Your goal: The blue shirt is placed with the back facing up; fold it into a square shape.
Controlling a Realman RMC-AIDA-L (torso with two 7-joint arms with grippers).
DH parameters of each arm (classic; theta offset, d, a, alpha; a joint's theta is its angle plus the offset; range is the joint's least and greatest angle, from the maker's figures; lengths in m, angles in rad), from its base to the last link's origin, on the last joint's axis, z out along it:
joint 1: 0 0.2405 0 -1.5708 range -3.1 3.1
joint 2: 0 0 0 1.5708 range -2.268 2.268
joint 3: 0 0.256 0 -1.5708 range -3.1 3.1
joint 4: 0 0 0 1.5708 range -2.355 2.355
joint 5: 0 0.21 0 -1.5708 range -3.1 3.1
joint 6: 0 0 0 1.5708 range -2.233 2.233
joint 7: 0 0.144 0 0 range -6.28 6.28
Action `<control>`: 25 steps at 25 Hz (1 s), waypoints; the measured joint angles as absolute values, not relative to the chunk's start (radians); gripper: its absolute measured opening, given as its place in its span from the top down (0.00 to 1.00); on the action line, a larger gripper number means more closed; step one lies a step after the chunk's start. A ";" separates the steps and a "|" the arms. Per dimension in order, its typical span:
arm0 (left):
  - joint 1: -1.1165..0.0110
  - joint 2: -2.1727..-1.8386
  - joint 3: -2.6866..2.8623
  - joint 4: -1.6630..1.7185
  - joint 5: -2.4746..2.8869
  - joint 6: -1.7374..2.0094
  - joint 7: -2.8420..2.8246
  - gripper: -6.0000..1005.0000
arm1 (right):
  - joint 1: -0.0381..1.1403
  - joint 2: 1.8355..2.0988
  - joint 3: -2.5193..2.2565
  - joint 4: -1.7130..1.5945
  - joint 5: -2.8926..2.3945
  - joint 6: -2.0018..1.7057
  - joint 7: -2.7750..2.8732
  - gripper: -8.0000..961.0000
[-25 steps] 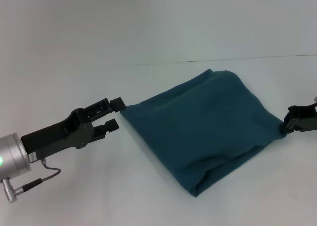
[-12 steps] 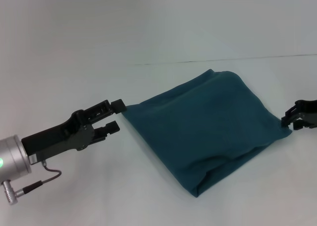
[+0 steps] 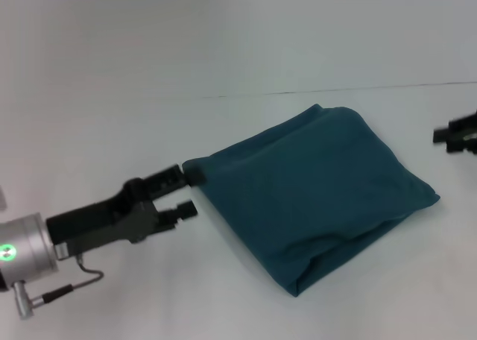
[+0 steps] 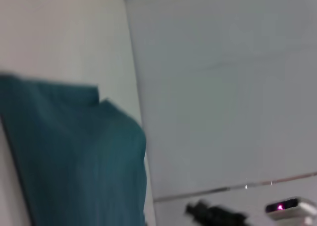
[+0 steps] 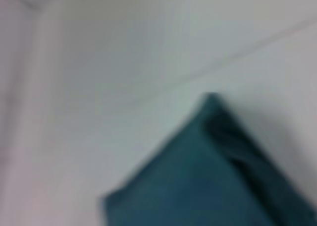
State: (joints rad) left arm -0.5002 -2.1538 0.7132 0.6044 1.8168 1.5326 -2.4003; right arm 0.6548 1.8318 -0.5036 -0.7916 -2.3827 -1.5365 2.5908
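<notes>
The blue shirt lies folded into a rough square on the white table, plain side up. It also shows in the left wrist view and the right wrist view. My left gripper is open and empty at the shirt's left corner, its upper finger well above the cloth edge. My right gripper is open and empty at the right edge of the head view, up and away from the shirt's right corner. It also shows far off in the left wrist view.
The white table spreads all around the shirt, with a seam line running across behind it. A small device with a pink light stands far off in the left wrist view.
My right gripper has let go of the shirt's right corner and drawn back up to the right. My left gripper has shifted right and lower, closer to the shirt's left corner.
</notes>
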 joint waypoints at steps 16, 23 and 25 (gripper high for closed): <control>-0.640 -2.163 0.974 0.506 1.864 1.246 -2.589 0.10 | 0.625 1.685 -0.454 -0.746 -2.286 -1.607 2.666 0.17; -0.650 -2.163 1.009 0.469 1.864 1.188 -2.599 0.10 | 0.637 1.681 -0.454 -0.745 -2.289 -1.606 2.670 0.08; -0.660 -2.163 1.019 0.461 1.864 1.168 -2.600 0.10 | 0.641 1.682 -0.454 -0.742 -2.289 -1.606 2.669 0.08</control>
